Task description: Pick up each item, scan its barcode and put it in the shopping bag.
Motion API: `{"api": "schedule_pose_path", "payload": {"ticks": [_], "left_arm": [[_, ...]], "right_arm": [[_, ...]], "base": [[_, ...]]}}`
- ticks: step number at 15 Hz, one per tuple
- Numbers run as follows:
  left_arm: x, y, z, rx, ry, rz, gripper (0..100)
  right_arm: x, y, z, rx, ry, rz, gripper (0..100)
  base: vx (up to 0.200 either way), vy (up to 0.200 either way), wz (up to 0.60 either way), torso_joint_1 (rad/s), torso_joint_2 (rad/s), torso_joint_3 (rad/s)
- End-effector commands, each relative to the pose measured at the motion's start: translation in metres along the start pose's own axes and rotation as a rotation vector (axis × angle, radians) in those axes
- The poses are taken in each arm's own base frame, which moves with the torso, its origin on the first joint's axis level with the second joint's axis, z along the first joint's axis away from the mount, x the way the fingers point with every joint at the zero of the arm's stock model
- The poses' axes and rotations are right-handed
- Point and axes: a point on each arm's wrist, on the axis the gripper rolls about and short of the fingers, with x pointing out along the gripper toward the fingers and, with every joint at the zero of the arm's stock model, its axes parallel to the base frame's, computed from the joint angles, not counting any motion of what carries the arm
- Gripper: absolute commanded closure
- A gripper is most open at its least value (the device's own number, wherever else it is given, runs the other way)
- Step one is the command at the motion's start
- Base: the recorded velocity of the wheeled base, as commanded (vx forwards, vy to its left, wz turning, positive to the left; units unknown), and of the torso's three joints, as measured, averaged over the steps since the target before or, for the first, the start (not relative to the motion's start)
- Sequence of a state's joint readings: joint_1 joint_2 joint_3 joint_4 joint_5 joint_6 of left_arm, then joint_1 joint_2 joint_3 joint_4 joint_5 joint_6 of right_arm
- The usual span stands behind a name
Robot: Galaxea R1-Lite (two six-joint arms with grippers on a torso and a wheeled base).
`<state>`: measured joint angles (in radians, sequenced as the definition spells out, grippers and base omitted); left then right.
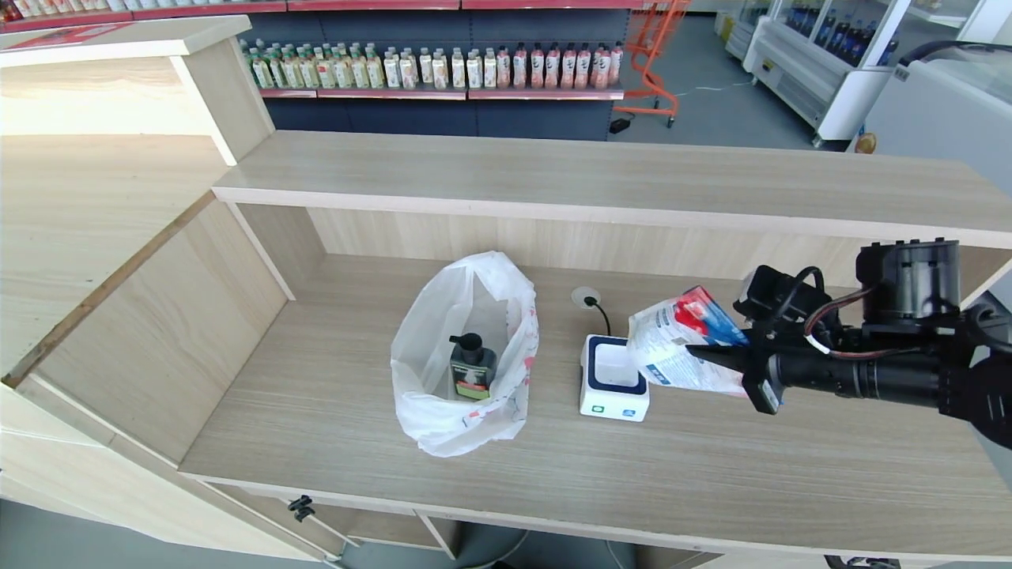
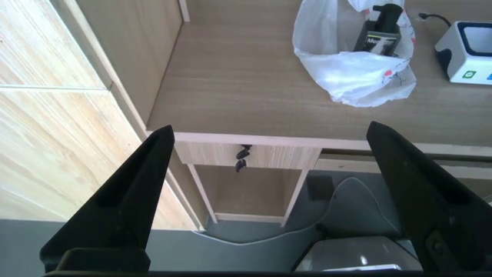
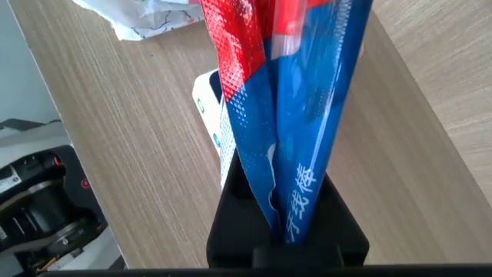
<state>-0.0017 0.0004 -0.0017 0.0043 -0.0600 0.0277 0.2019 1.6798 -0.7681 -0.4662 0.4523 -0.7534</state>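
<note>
My right gripper (image 1: 715, 354) is shut on a red, blue and white packet (image 1: 681, 340), holding it in the air just right of the white barcode scanner (image 1: 613, 378) on the counter. In the right wrist view the packet (image 3: 288, 108) stands up between the fingers, with the scanner (image 3: 211, 108) behind it. A white plastic shopping bag (image 1: 466, 356) sits left of the scanner, open at the top, with a dark pump bottle (image 1: 473, 366) upright inside. My left gripper (image 2: 269, 200) hangs open above the counter's front edge, holding nothing; the bag (image 2: 354, 54) and bottle (image 2: 382, 35) lie beyond it.
The wooden counter (image 1: 553, 458) has a raised back ledge (image 1: 601, 178) and a side wall on the left. A cable runs from the scanner to a grommet (image 1: 586, 298). Shelves of bottles (image 1: 443, 67) stand in the room behind.
</note>
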Motion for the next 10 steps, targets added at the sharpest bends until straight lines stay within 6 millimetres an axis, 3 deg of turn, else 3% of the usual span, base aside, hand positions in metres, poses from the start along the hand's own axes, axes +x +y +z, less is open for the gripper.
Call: {"api": "schedule_pose_path", "payload": {"ticks": [1, 3, 10], "left_arm": [[0.000, 0.000, 0.000, 0.000, 0.002, 0.000, 0], [0.000, 0.000, 0.000, 0.000, 0.002, 0.000, 0], [0.000, 0.000, -0.001, 0.000, 0.002, 0.000, 0]], "right_arm": [[0.007, -0.002, -0.011, -0.024, 0.008, 0.031, 100], [0.014, -0.009, -0.025, -0.080, 0.009, 0.058, 100], [0.052, -0.018, -0.038, -0.154, -0.113, 0.075, 100]], "base": [[0.000, 0.000, 0.00, 0.000, 0.00, 0.000], [0.000, 0.000, 0.00, 0.000, 0.00, 0.000], [0.000, 0.000, 0.00, 0.000, 0.00, 0.000]]}}
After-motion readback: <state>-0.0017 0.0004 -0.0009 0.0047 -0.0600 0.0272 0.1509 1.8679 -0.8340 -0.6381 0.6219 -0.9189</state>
